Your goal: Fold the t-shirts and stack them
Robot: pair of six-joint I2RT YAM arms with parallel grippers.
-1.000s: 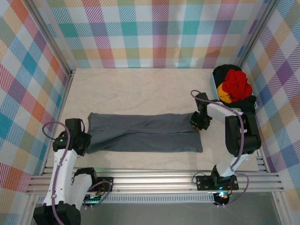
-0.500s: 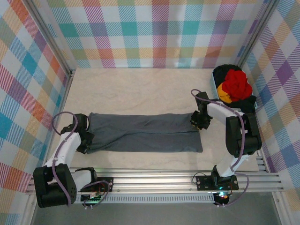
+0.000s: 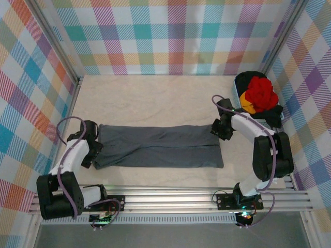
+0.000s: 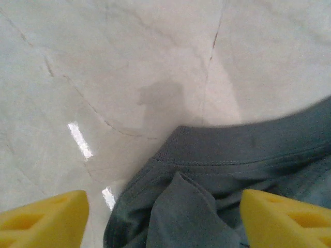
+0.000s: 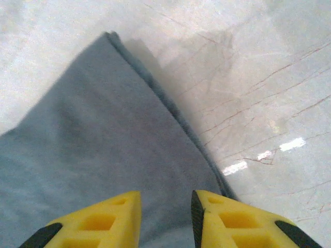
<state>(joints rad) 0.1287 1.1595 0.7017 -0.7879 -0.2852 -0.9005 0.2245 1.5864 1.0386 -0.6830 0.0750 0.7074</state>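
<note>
Left wrist: left claw (image 4: 164,219) gapes over the soft slate-grey cloth t-shirt (image 4: 222,155); right claw (image 5: 166,217) barely parted. Likely light and floppy; pinch the edge beneath each claw

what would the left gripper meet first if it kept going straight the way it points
Most likely the grey t-shirt, whose bunched end lies right ahead of the left gripper, between its open fingers; depth is unclear.

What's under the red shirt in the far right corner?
An orange-yellow shirt pokes out under the red shirt, with black cloth around both. Anything deeper is covered.
</note>
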